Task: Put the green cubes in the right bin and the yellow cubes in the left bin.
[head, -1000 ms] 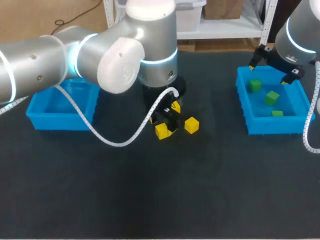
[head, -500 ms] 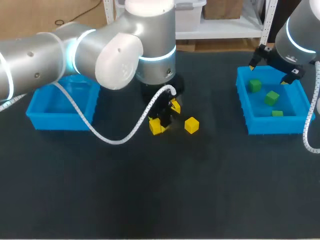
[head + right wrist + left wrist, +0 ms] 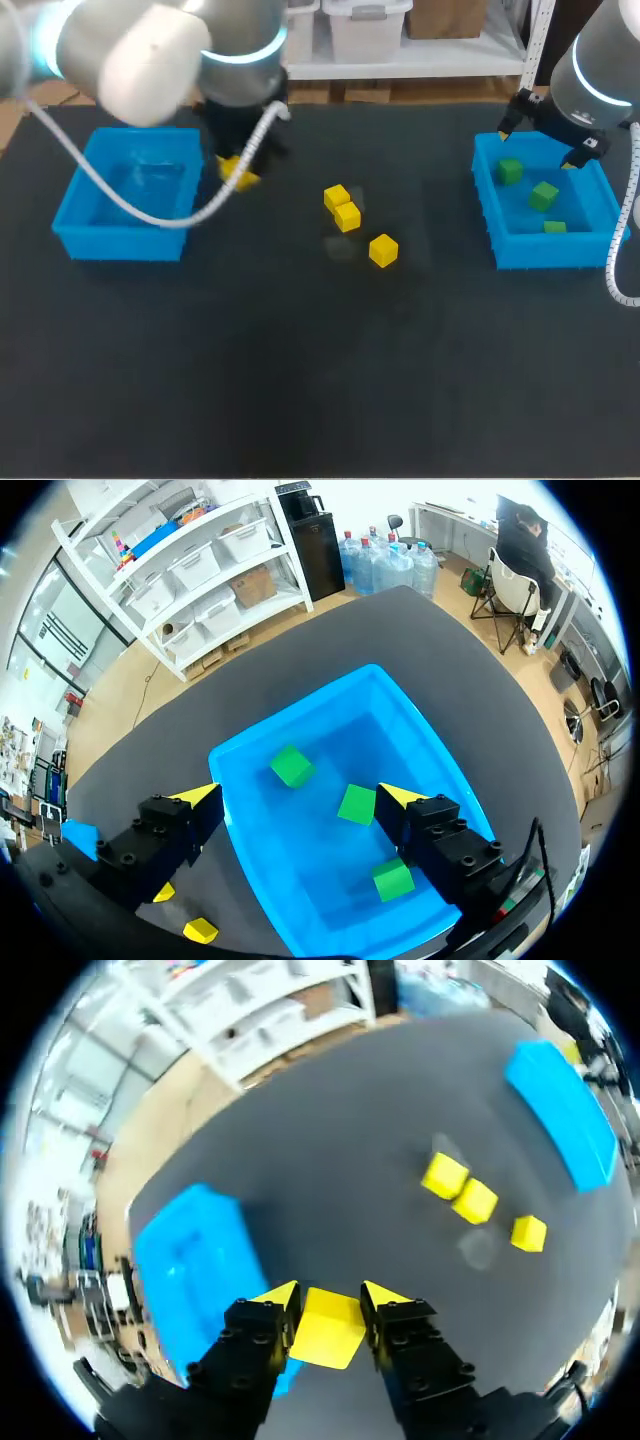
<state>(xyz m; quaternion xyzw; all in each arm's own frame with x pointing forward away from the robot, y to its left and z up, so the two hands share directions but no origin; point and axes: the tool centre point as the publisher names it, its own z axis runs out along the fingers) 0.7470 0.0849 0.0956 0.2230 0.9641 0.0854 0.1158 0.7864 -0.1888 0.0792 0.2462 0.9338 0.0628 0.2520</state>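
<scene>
My left gripper is shut on a yellow cube and hangs just right of the left blue bin. In the left wrist view that yellow cube sits between the fingertips, with the left bin beside and below it. Three yellow cubes lie mid-table: two touching and one apart. My right gripper stands open above the right blue bin, which holds three green cubes.
The table is a dark mat. The right bin stands at the table's right side, the left bin at its left side. A white cable from my left arm loops over the left bin's near right corner.
My left gripper closed on a yellow cube from the middle cluster, lifted it and carried it left and back to beside the left bin. The right arm has stayed still.
</scene>
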